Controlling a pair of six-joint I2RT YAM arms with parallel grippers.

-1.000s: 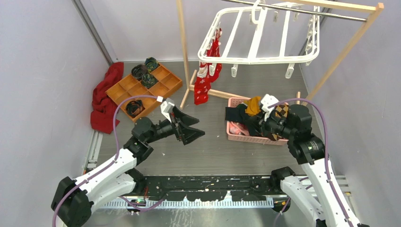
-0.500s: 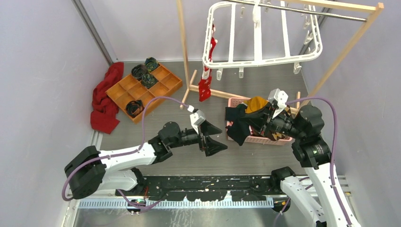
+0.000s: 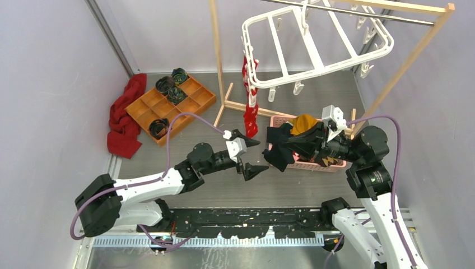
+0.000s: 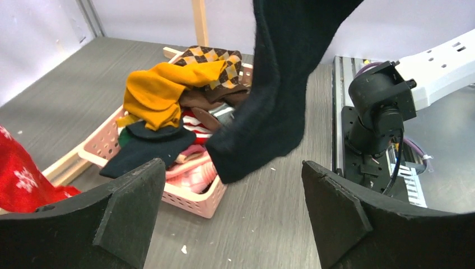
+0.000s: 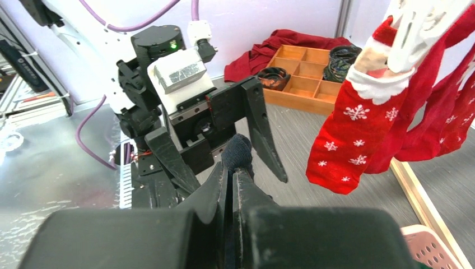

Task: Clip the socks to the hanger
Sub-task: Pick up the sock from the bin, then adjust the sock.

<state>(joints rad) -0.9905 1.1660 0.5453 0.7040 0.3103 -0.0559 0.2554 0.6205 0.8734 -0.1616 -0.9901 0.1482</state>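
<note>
My right gripper (image 3: pixel 292 147) is shut on a black sock (image 3: pixel 280 152) and holds it above the left end of the pink basket (image 3: pixel 305 165); the sock hangs down in the left wrist view (image 4: pixel 277 106). Its tip pokes past my right fingers (image 5: pixel 237 152). My left gripper (image 3: pixel 253 156) is open and empty, facing the sock from the left. A mustard-yellow sock (image 4: pixel 162 92) and a brown argyle sock (image 4: pixel 215 59) lie in the basket. The white hanger (image 3: pixel 313 47) hangs tilted from the rod with red snowflake socks (image 3: pixel 250 101) clipped on it.
A wooden rack (image 3: pixel 218 61) with a metal rod holds the hanger. A wooden divided tray (image 3: pixel 171 103) with dark rolled bundles and a red cloth (image 3: pixel 124 115) lie at the back left. Grey walls close in both sides.
The right gripper lifted the black sock out of the basket toward the left. The left arm swung right toward it with jaws open. The hanger swung and tilted.
</note>
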